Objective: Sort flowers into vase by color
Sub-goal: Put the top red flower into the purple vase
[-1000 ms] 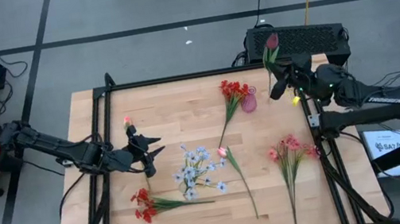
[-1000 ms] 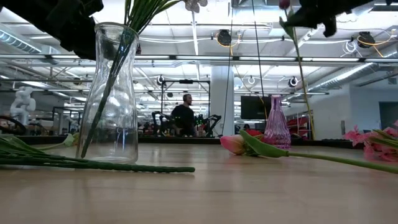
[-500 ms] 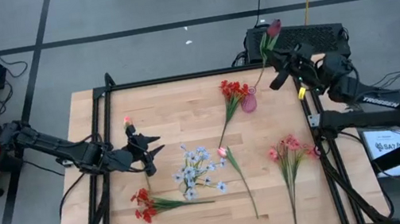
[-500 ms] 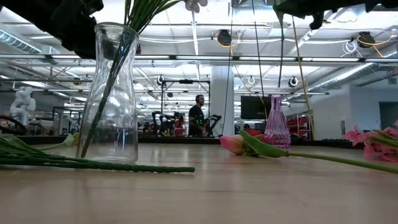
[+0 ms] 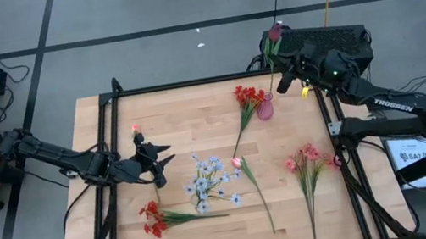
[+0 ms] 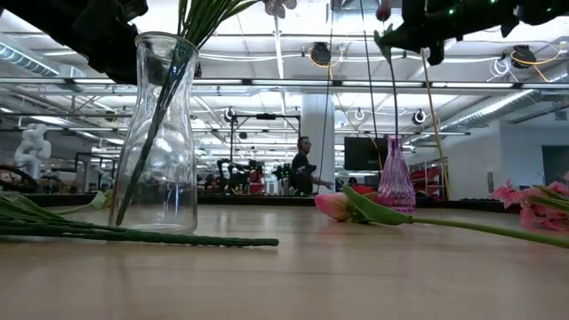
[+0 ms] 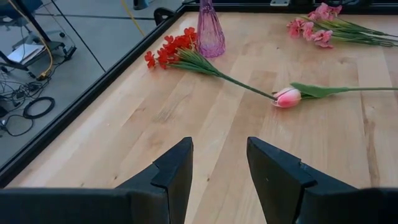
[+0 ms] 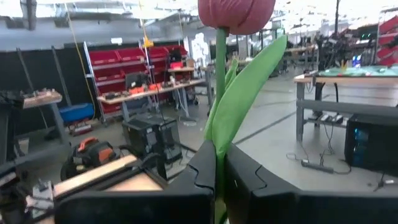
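Right gripper (image 5: 282,75) was raised above the far right corner of the wooden table (image 5: 195,114), fingers closed on the green stem of a dark red tulip bud (image 5: 273,33), which stood upright. A small pink glass vase (image 5: 265,109) sat just below it near the far edge, touching a red blossom spray (image 5: 247,96). Left gripper (image 5: 161,162) hung near the left edge, fingers parted and holding nothing. A clear glass vase (image 6: 160,133) held green stems of a pale blue spray (image 5: 209,180). A pink tulip (image 5: 237,162), pink spray (image 5: 308,157) and second red spray (image 5: 153,218) lay on the table.
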{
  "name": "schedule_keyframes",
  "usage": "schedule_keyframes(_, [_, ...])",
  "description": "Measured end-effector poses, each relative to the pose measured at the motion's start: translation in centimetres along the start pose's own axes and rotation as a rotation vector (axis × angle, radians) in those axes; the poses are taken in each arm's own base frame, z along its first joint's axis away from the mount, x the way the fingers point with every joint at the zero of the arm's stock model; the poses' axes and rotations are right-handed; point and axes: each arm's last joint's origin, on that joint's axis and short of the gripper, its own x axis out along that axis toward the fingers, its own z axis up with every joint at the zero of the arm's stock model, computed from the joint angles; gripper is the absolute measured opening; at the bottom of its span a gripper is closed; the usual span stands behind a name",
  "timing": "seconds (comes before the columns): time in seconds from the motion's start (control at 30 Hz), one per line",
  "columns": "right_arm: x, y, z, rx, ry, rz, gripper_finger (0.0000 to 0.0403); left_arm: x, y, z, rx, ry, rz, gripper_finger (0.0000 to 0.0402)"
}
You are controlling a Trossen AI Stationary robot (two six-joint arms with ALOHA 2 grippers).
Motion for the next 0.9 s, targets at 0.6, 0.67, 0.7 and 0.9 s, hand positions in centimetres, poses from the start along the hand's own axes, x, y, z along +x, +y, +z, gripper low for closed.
schedule_keyframes(0.6, [-1.4, -1.1, -8.3, 0.014, -0.019, 0.007, 0.0004, 0.0, 0.0, 0.0, -0.025, 0.0, 0.0, 0.0159])
schedule_keyframes(0.67, [-1.3, -1.2, -8.7, 0.009, 0.0, 0.005, 0.0004, 0.0, 0.0, 0.0, -0.025, 0.0, 0.0, 0.0159])
schedule_keyframes(0.7, [-1.3, -1.2, -8.9, 0.008, 0.012, 0.003, 0.0004, 0.0, 0.0, 0.0, -0.025, 0.001, 0.0, 0.0159])
schedule_keyframes(0.9, [-0.9, -1.2, -9.5, 0.025, 0.043, -0.002, 0.0018, 0.0, 0.0, 0.0, -0.025, 0.0, 0.0, 0.0159])
